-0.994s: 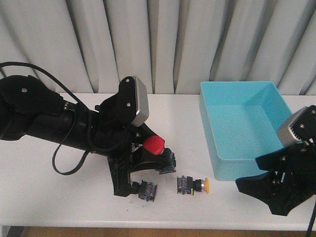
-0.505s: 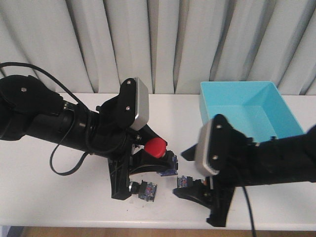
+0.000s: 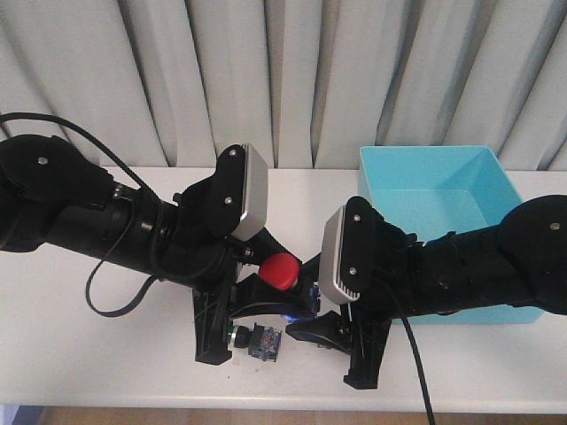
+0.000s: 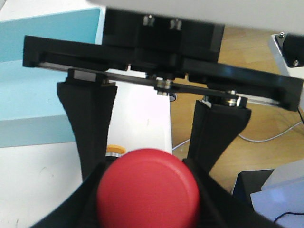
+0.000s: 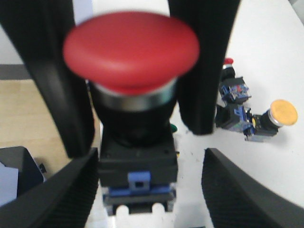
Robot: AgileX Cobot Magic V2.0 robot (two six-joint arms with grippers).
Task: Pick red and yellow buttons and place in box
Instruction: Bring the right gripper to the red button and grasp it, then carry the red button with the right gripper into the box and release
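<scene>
My left gripper [image 3: 276, 276] is shut on a red button [image 3: 282, 268] and holds it above the table; its big red cap [image 4: 148, 187] fills the gap between the fingers. My right gripper [image 3: 312, 326] is open, one finger on each side of that button's black and blue body [image 5: 137, 164]; the left finger looks close to touching it. A yellow button [image 5: 283, 112] lies on its side on the table, and a smaller red button [image 5: 229, 62] lies beside it. The front view hides both behind my left arm. The turquoise box [image 3: 443, 190] stands at the back right.
A green-capped switch [image 3: 255, 340] lies near the table's front edge, below my left gripper. The two arms nearly meet over the middle of the table. A grey curtain hangs behind. The box wall [image 4: 47, 71] also shows past the left fingers.
My right arm has swung in from the front right to the held red button and now hides another yellow button in the front view. The left gripper has barely moved.
</scene>
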